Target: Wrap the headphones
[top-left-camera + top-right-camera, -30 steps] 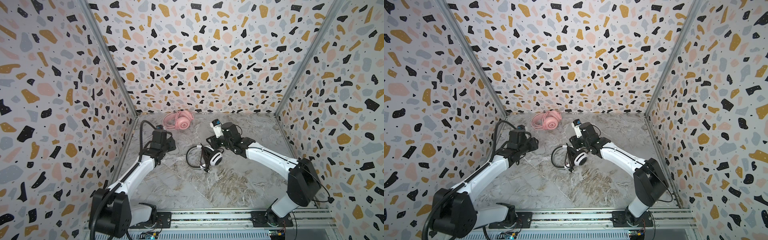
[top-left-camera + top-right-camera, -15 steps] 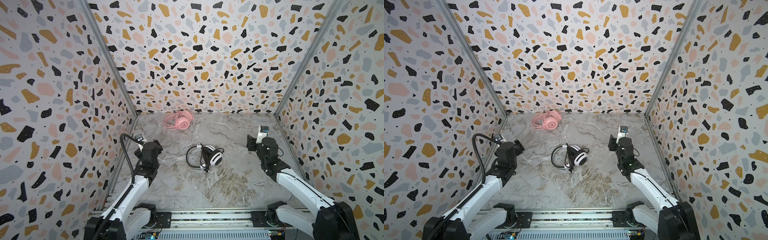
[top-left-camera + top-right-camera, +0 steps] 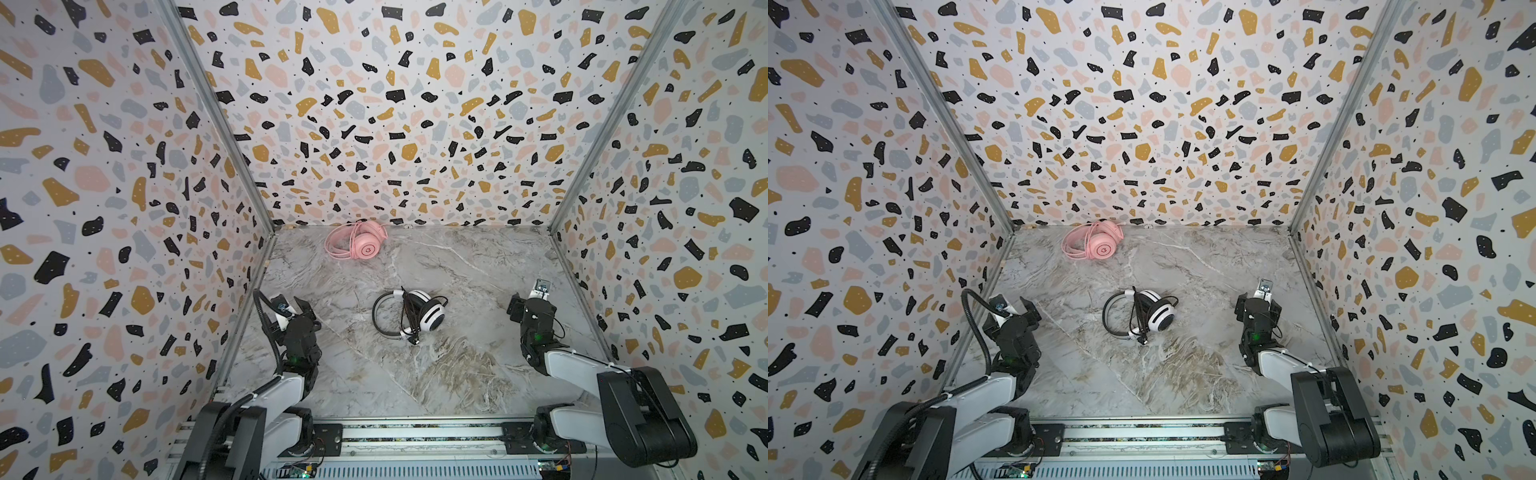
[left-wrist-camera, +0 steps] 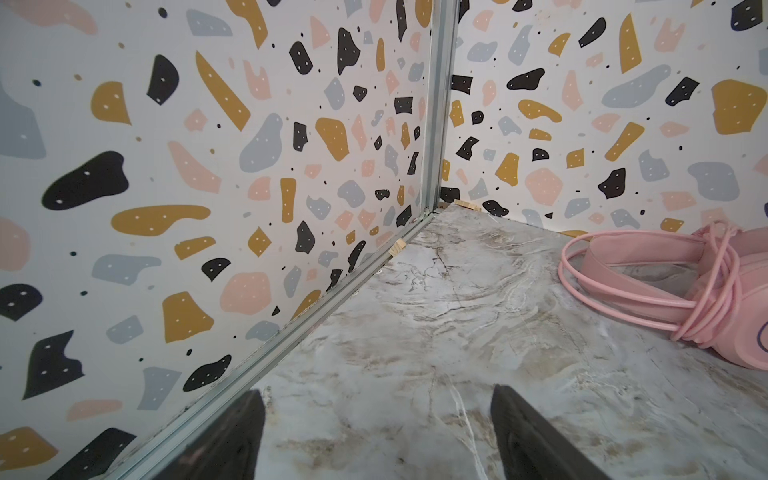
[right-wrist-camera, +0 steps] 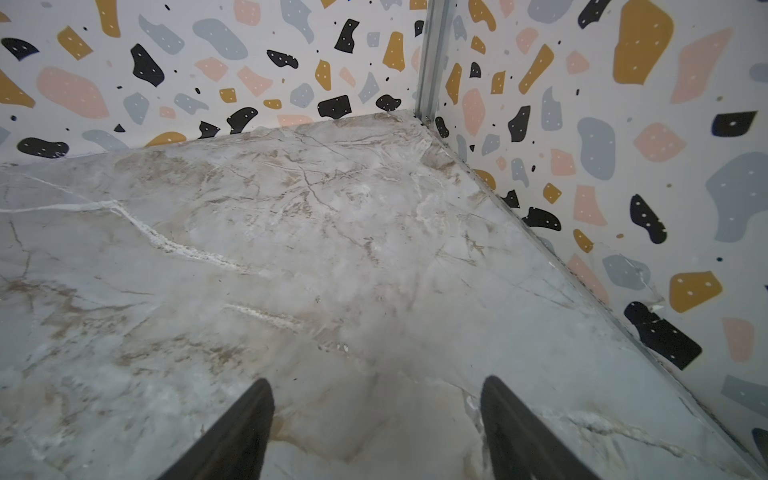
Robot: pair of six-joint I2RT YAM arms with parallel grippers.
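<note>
Wrist views: my left gripper [image 4: 376,392] and right gripper [image 5: 377,381] are spread, empty, and pulled back from the white headset [image 3: 432,318]. Its cord [image 3: 409,316] and the pink headset [image 3: 368,248] look wound, so I'm probably done.

We see the whole desk [image 3: 457,374] steeply from above in both top views. Each wrist camera looks low and close past its hand: the left hand [image 4: 376,390] faces the pink headset [image 4: 648,257], also in the top views; the right hand [image 5: 377,380] faces a desk corner.
</note>
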